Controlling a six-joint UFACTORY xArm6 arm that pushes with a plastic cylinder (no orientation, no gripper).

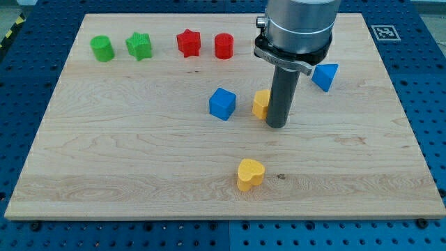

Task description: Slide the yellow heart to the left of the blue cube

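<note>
My tip (276, 125) has no jaws that open or close; it is a plain dark rod and it holds nothing. It stands a little to the right of the middle of the wooden board (104, 167). At its left side it touches, or almost touches, a yellow block (260, 104); the rod hides part of this block, so I cannot tell its shape.

The yellow heart (250, 173) lies nearer to the bottom edge of the board, below my tip and well apart from it. The blue cube (222, 103) is just to the left of the half-hidden yellow block, with a small gap between them. The heart is below the cube and slightly to its right.

A blue triangular block (325, 76) is near the rod on the right, closer to the top edge. Along the top edge, from the left corner, stand a green cylinder (102, 48), a green star (139, 46), a red star (188, 42) and a red cylinder (224, 46).
</note>
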